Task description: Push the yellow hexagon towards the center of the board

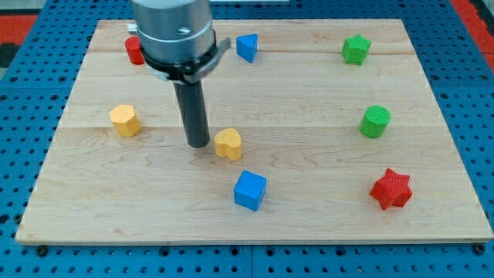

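Note:
The yellow hexagon [125,120] lies on the wooden board [309,224] at the view's left, about mid-height. My tip [199,144] rests on the board well to the right of the hexagon and apart from it. The tip is just left of a yellow heart-shaped block [228,144], very close to it or touching; I cannot tell which. The rod rises from the tip to the arm's grey body at the view's top.
A blue cube [250,190] lies below the yellow heart. A red round block [133,49] is partly hidden behind the arm at top left. A blue triangle [246,47], a green star [356,49], a green cylinder [375,121] and a red star [391,189] lie elsewhere.

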You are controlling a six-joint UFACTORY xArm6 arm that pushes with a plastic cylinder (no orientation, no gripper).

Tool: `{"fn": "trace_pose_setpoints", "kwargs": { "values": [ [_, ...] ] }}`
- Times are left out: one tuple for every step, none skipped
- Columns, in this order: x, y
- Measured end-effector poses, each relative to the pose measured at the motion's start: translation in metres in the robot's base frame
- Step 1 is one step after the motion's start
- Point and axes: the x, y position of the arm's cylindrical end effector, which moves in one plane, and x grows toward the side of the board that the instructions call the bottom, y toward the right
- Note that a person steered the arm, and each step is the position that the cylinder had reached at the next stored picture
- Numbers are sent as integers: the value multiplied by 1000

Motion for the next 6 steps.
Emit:
{"fn": "trace_pose_setpoints", "kwargs": {
  "values": [
    [10, 28],
    [11, 30],
    [11, 30],
    [10, 10],
    [18, -50],
    [20, -105]
  ]
}}
